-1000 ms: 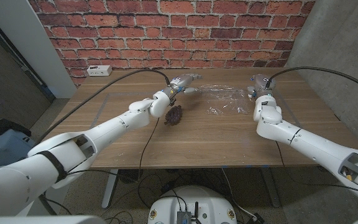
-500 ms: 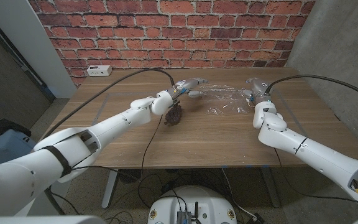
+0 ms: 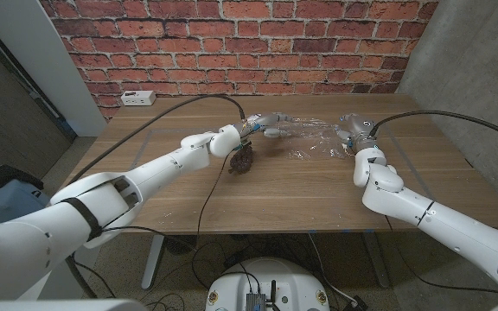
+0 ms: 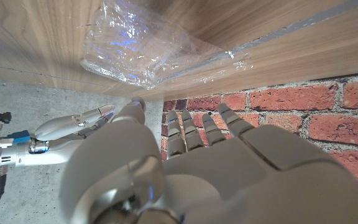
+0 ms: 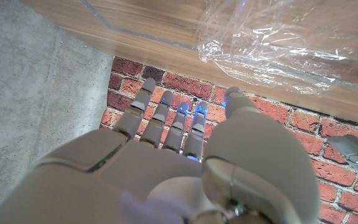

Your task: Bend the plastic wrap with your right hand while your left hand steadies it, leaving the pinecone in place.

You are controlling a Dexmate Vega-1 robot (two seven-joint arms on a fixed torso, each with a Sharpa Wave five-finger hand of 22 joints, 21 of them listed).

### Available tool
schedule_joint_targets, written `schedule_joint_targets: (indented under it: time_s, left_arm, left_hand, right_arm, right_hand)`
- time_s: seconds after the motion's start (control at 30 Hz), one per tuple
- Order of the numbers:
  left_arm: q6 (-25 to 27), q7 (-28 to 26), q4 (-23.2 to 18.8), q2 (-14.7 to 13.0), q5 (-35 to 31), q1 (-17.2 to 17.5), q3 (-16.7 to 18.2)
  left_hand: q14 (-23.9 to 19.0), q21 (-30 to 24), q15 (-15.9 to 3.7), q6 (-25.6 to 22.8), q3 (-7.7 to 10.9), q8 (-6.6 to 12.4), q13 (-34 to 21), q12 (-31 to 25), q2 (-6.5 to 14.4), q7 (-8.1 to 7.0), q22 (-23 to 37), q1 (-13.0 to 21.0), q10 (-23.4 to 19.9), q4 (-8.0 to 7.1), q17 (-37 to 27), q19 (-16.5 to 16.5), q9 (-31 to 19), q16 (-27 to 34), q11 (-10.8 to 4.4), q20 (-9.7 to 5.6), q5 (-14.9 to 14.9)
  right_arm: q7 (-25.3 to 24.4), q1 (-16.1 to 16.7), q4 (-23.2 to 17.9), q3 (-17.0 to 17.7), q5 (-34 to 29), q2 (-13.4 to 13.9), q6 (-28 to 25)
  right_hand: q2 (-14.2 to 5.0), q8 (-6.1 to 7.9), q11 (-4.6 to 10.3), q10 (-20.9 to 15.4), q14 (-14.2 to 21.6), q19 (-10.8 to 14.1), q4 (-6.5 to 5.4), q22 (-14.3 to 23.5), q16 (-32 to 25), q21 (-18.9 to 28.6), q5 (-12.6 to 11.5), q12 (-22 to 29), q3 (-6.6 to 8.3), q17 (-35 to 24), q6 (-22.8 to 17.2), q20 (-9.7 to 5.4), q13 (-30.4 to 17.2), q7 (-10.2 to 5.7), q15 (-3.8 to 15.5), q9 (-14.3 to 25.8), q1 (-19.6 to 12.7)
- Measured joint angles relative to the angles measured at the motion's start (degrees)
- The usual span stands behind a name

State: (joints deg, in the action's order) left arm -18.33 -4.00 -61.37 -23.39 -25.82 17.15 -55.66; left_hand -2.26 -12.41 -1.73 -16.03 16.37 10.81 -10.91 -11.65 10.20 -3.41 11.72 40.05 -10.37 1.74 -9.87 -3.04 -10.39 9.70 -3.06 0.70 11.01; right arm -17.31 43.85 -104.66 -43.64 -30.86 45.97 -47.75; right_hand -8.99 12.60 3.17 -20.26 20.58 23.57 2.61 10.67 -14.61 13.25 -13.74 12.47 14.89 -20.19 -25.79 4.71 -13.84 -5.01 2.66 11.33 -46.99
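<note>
The clear, crinkled plastic wrap (image 3: 309, 138) lies on the wooden table (image 3: 301, 194) toward the back middle. It also shows in the left wrist view (image 4: 148, 53) and the right wrist view (image 5: 278, 43). The dark pinecone (image 3: 243, 161) sits on the table just left of the wrap, below my left wrist. My left hand (image 3: 266, 126) hovers at the wrap's left edge with its fingers (image 4: 194, 127) apart and holding nothing. My right hand (image 3: 351, 130) is at the wrap's right edge, its fingers (image 5: 166, 118) also spread and empty. Whether either hand touches the wrap I cannot tell.
A white power strip (image 3: 137, 98) lies at the table's back left corner. Black cables (image 3: 204, 197) run from both wrists, the left one crossing the table's front. A brick wall (image 3: 232, 43) stands close behind the table.
Both hands have closed in on the wrap: the left hand moved right to its left edge, the right hand moved left to its right edge. Pinecone and wrap stayed put.
</note>
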Motion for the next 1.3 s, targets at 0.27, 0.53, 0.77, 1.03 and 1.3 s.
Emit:
schedule_joint_targets:
  time_s: [0.27, 0.53, 0.77, 1.03, 1.3]
  left_arm:
    - [-1.0, 1.2, 0.5, 0.1, 0.6, -0.1, 0.0]
    - [-1.5, 2.5, 0.1, -0.1, 1.3, 0.1, 0.2]
    - [-1.5, 3.6, 0.3, 0.1, 1.3, 0.2, 0.0]
    - [-1.0, 4.2, 0.8, 0.6, 1.0, 0.2, -0.5]
    - [0.2, 4.7, 0.7, 0.8, 0.7, 0.3, -0.9]
  left_hand:
    - [-0.1, 0.0, 0.06, -1.8, 0.35, 0.22, 0.0, -0.5, 0.3, -0.27, 0.0, -1.8, -1.7, -0.88, 0.0, -0.1, 0.3, 0.3, 0.4, 1.2, 0.0]
    - [-0.2, 0.0, 0.21, -1.8, 0.69, 0.22, 0.0, -0.5, 0.0, -0.27, 0.0, -2.1, -1.7, -1.22, 0.3, -0.3, 0.3, 0.3, 0.39, 2.37, 0.0]
    - [-0.2, 0.0, 0.21, -2.3, 0.83, 0.22, 0.0, -0.5, 0.1, -0.18, 0.0, -2.6, -1.7, -1.36, 0.3, 0.0, 0.3, 0.3, 0.39, 2.68, 0.0]
    - [0.5, 0.2, 1.76, -3.1, 1.55, 0.22, 0.0, -0.5, -0.1, -0.37, 0.0, -3.4, -1.9, -1.75, 0.3, 2.3, 0.3, 0.3, 0.6, 6.3, 0.0]
    - [0.8, 0.5, 2.53, -4.3, 1.78, 0.22, 0.0, -0.5, -0.3, -0.05, 0.0, -4.1, -1.9, -1.98, 0.1, 3.4, 0.3, 0.3, 0.6, 7.92, -0.2]
  right_arm:
    - [1.4, 1.3, -1.8, -0.6, -1.4, 1.3, -1.3]
    - [2.4, 3.0, -4.1, -0.4, -2.5, 2.6, -2.6]
    - [3.2, 4.7, -5.8, -0.1, -2.8, 3.5, -3.4]
    - [4.4, 6.0, -7.2, -0.3, -3.1, 4.1, -4.0]
    - [5.4, 6.4, -7.6, -1.1, -4.1, 4.4, -4.3]
  right_hand:
    - [-0.01, 0.0, 0.0, 0.0, 0.3, 0.2, 0.4, 0.0, 0.0, 0.0, 0.4, 0.0, 0.4, 0.0, 0.0, -0.21, 0.0, 0.0, -0.31, 0.0, 0.0]
    - [-0.23, 0.0, 0.01, 0.0, 0.3, 0.3, 0.63, 0.0, 0.0, 0.0, 0.4, 0.0, 0.63, 0.3, 0.0, -0.3, 0.0, 0.0, -0.31, 0.0, -0.2]
    - [-0.08, -0.28, 0.01, 0.0, 0.3, 0.3, 1.11, 0.0, 0.4, 0.0, 0.8, 0.0, 1.11, 0.5, -0.2, -0.3, 0.0, 0.2, -0.31, 0.0, -0.4]
    - [3.15, -0.75, -0.11, 0.5, -0.1, 0.1, 1.8, 0.0, 0.9, 0.0, 1.8, 0.0, 0.02, 0.8, -0.1, -0.09, 0.0, 0.32, -0.3, 0.0, 0.8]
    - [4.94, -0.96, 0.21, 0.9, -0.1, 0.1, 2.89, 0.0, 1.3, 0.0, 1.8, 0.0, -0.57, 1.3, 0.8, -0.09, 0.0, 0.08, -0.3, 0.0, 0.1]
